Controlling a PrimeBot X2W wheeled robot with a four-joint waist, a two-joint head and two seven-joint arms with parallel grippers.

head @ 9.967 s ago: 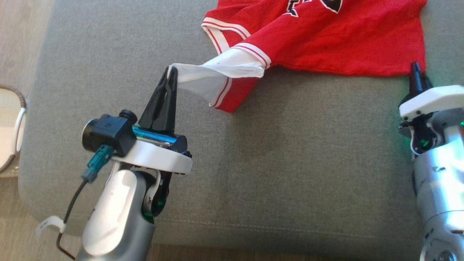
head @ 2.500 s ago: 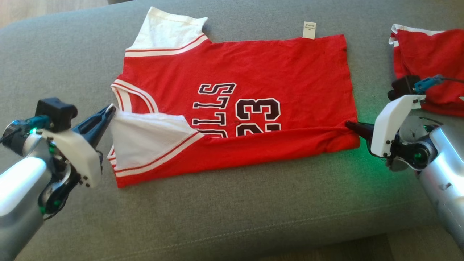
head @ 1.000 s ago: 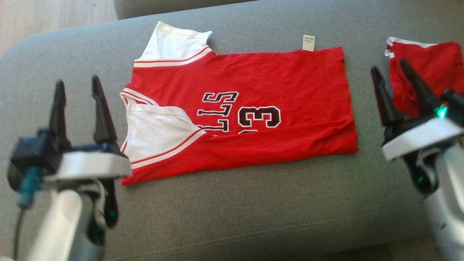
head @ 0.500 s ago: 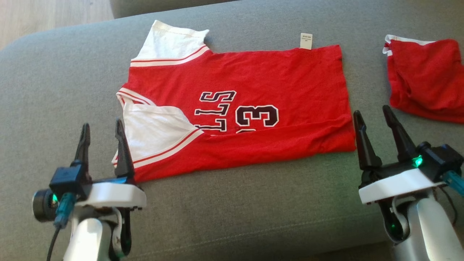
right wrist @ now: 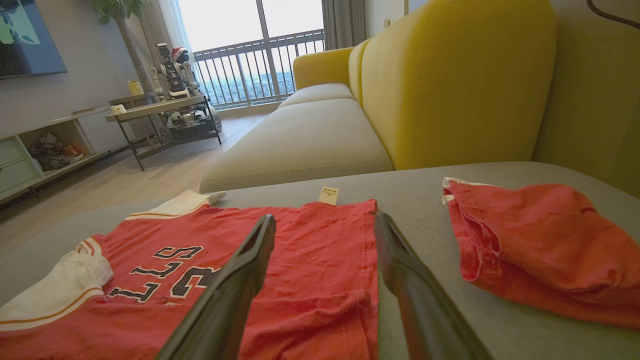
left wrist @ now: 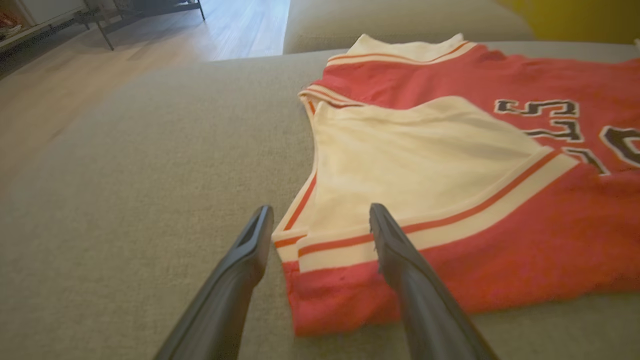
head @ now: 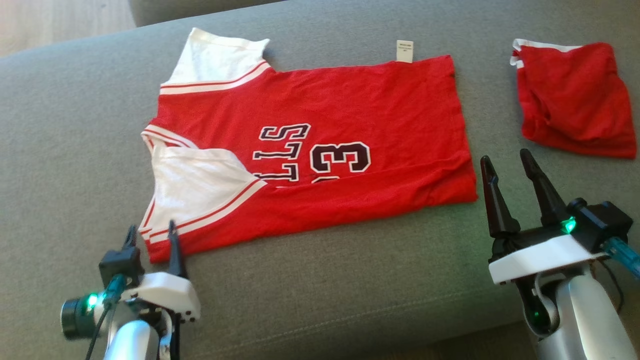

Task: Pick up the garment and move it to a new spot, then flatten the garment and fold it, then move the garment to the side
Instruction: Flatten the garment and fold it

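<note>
The garment (head: 325, 100) is a red jersey with white sleeves and dark lettering. It lies spread on the grey sofa cushion (head: 320, 285), with its near long edge folded over onto the front. My left gripper (head: 151, 229) stands open just short of the jersey's near left corner, holding nothing. In the left wrist view the left gripper (left wrist: 320, 210) points at the white striped sleeve of the jersey (left wrist: 425, 150). My right gripper (head: 505, 157) is open and empty beside the jersey's right hem. The right wrist view has the right gripper (right wrist: 324, 220) above that hem of the jersey (right wrist: 150, 240).
A second crumpled red cloth (head: 570, 95) lies at the right of the cushion, also seen as the red cloth (right wrist: 540, 240) in the right wrist view. A yellow sofa back (right wrist: 450, 75) rises behind. Wooden floor (head: 50, 20) lies past the left edge, with a side table (right wrist: 155, 107) farther off.
Both grippers, shut on the jersey's edges earlier, let go and have drawn back toward the cushion's near edge, staying open. The head camera shifted slightly; the jersey lies still.
</note>
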